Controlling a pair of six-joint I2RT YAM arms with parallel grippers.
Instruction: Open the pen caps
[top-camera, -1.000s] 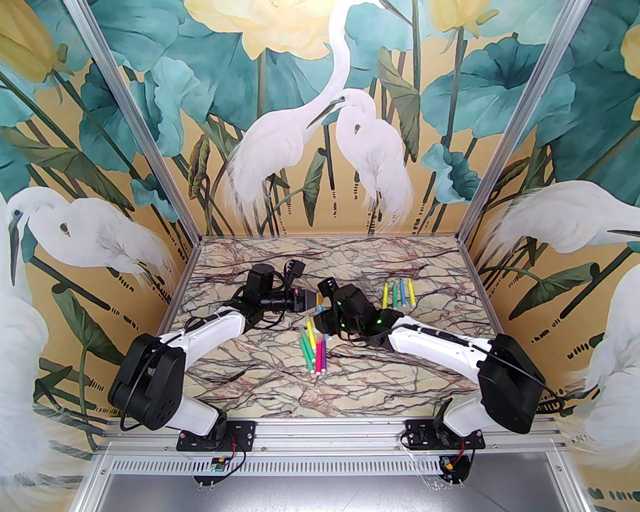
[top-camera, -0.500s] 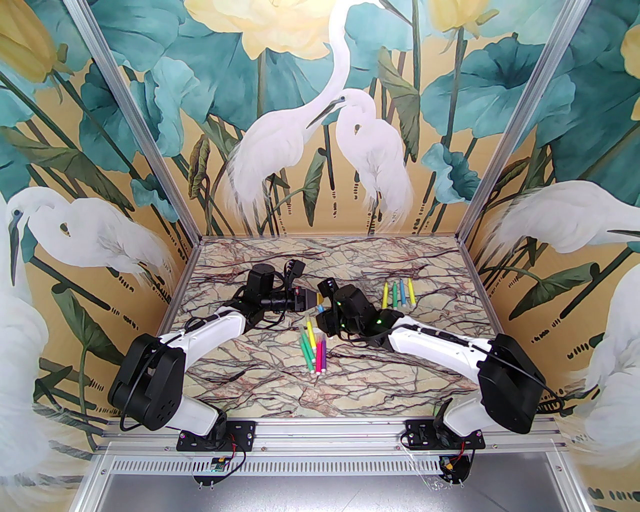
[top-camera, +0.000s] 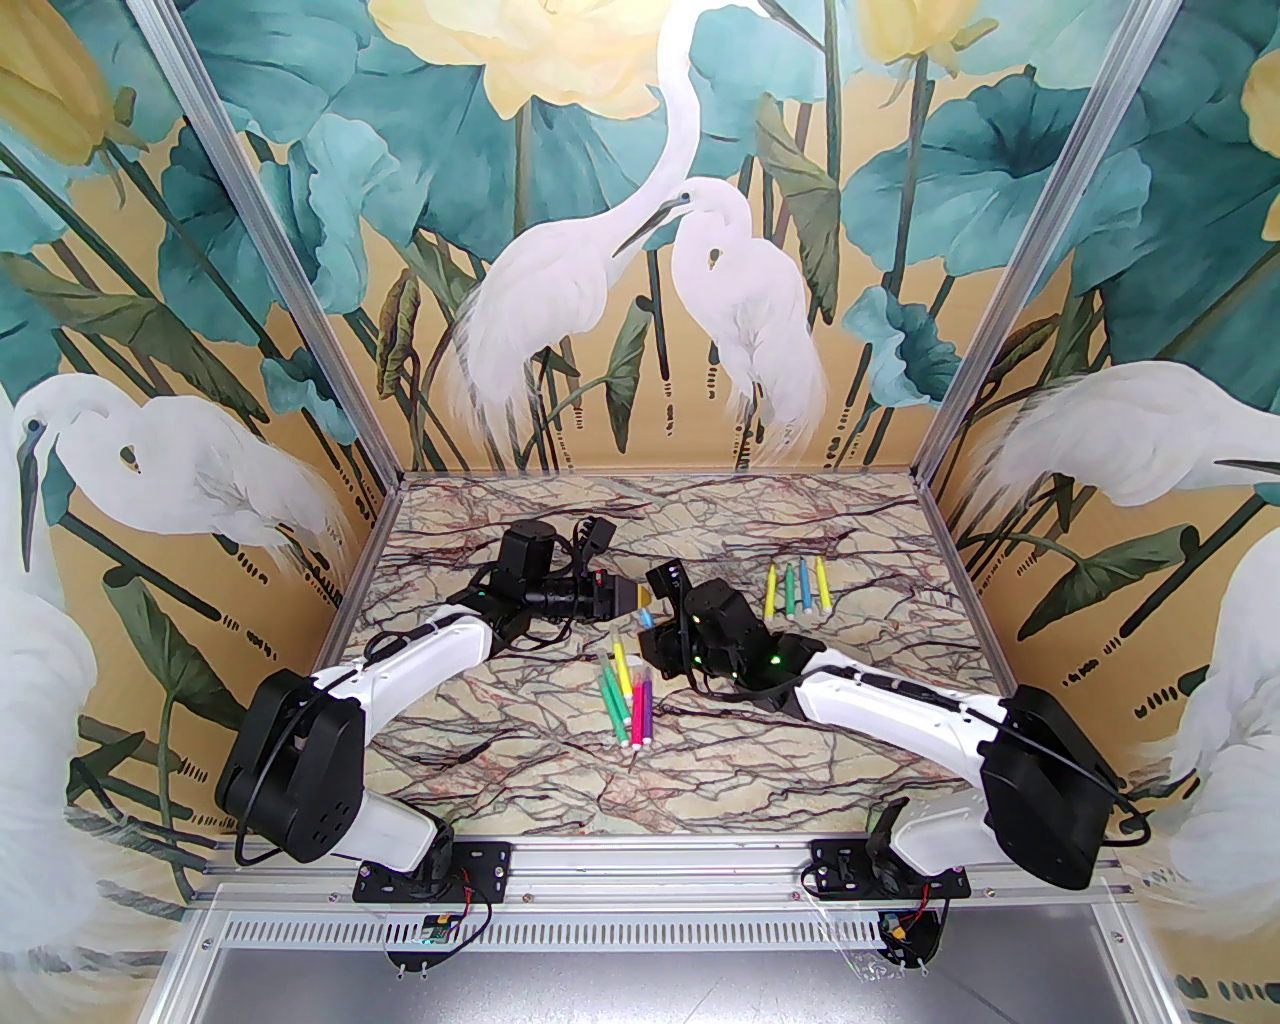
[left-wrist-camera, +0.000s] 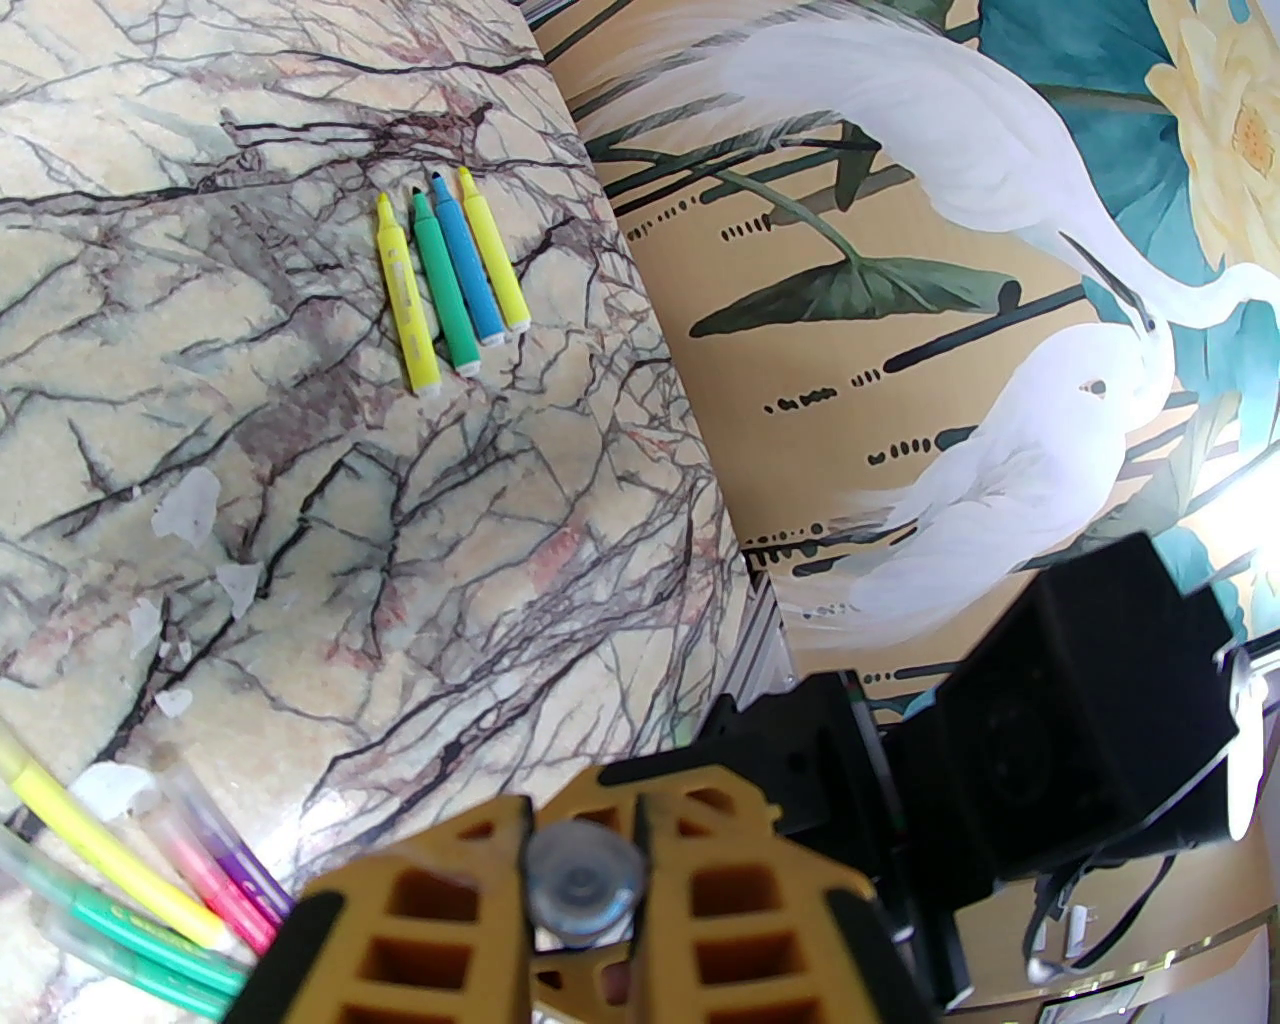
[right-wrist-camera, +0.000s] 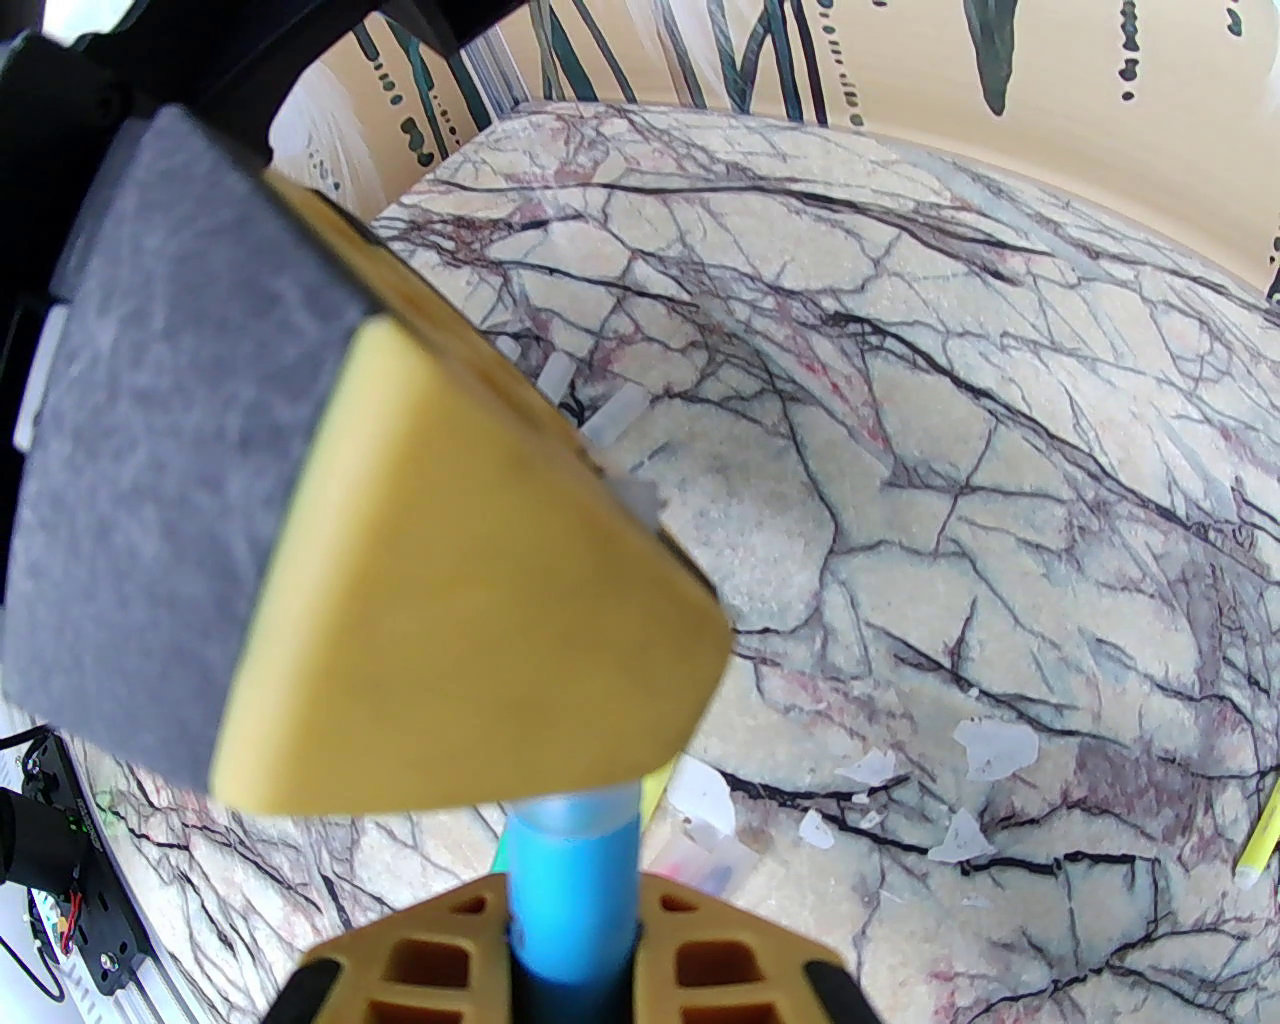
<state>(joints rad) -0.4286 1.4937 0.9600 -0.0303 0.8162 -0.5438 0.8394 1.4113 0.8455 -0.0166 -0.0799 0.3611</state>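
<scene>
nearest my bases, the marble-patterned worktop (top-camera: 800, 760) carries a bunch of pens (top-camera: 628, 700) lying close together: green, yellow, pink and purple barrels with pale ends, roughly pointing away from me.

just beyond them my two arms meet over the middle of the worktop. my right end effector (right-wrist-camera: 573, 925) is clamped on the blue pen (right-wrist-camera: 573, 870), whose barrel stands out from between its yellow fingers (right-wrist-camera: 720, 960) towards my other arm. my left end effector (left-wrist-camera: 582, 835) is clamped on the pen cap (left-wrist-camera: 585, 885), a pale translucent tube seen end-on between its fingers. from the right wrist the blue barrel turns paler just before it passes behind my left finger, so cap and pen sit in one line; i cannot tell whether the cap is fully seated or partly off.

beyond my left finger, at least three loose caps (right-wrist-camera: 612, 412) lie on the worktop, short whitish tubes side by side. white flakes (right-wrist-camera: 990, 745) are scattered on the marble nearby.

further off to the right, a row of four pens (top-camera: 797, 590) lies side by side: yellow, green, blue, yellow, their coloured tips bare. behind stands the painted wall (top-camera: 640, 300) with white herons.
</scene>
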